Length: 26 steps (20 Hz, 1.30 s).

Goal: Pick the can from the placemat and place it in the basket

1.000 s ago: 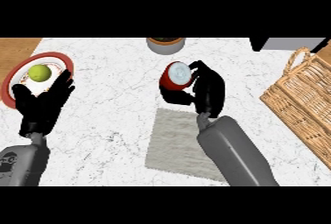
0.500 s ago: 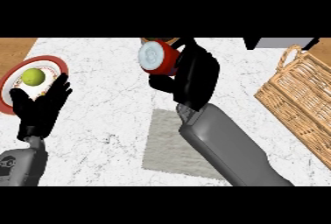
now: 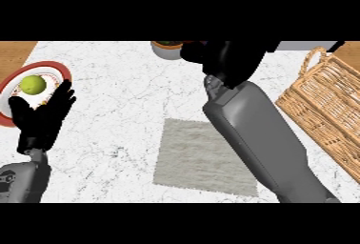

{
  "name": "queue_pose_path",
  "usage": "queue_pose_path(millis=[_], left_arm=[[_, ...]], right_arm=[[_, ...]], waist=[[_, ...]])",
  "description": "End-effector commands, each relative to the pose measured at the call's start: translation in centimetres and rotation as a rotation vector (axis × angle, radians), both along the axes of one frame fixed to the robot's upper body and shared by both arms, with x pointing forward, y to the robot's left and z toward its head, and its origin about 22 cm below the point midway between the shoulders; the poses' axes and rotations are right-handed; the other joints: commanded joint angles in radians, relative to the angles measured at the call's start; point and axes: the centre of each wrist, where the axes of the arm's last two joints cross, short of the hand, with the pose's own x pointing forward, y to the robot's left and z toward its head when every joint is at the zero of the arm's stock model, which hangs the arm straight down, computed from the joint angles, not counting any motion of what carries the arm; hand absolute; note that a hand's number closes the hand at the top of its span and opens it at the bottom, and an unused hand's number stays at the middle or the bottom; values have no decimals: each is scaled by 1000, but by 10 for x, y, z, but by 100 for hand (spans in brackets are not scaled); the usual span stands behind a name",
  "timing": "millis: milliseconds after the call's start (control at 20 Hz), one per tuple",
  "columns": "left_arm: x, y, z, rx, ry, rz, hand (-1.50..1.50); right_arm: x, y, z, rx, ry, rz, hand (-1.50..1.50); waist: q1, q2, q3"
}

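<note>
Fingers of the right hand (image 3: 226, 59) are curled downward at the top edge of the view, but the can is not visible, so whether they enclose it cannot be told. Its grey forearm runs diagonally up from the lower right, crossing the right edge of the grey placemat (image 3: 202, 157), which lies bare on the white marble tabletop (image 3: 126, 86). One round container (image 3: 167, 47) at the far edge is cut off by the frame and partly hidden behind the hand; its contents are hard to make out. One wicker basket (image 3: 325, 107) sits at the right, cropped by the frame. The left hand (image 3: 44, 119) rests upright at the left, fingers straight and spread, overlapping one red-rimmed plate (image 3: 56, 74) that carries one green apple (image 3: 32, 85).
</note>
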Motion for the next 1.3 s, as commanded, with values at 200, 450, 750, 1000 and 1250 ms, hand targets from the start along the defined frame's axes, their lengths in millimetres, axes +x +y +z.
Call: queue_pose_path(millis=[200,450,750,1000,1250], left_arm=[[3,-14,8,-18,-22,-1,0],[-10,15,8,-5,1,16,0],[-6,13,12,-2,-2,-11,0],[-4,10,-4,5,-11,17,0],[-1,13,3,-3,-18,2,0]], right_arm=[[35,-63,30,10,105,-300,150],[38,-103,42,-31,136,-427,150],[24,-170,33,-14,134,-455,150],[13,-198,-4,-42,163,-459,150],[-15,-217,-40,3,129,-450,150]], waist=[[-5,2,1],[-5,-3,1],[-10,0,1],[-2,5,1],[-4,5,1]])
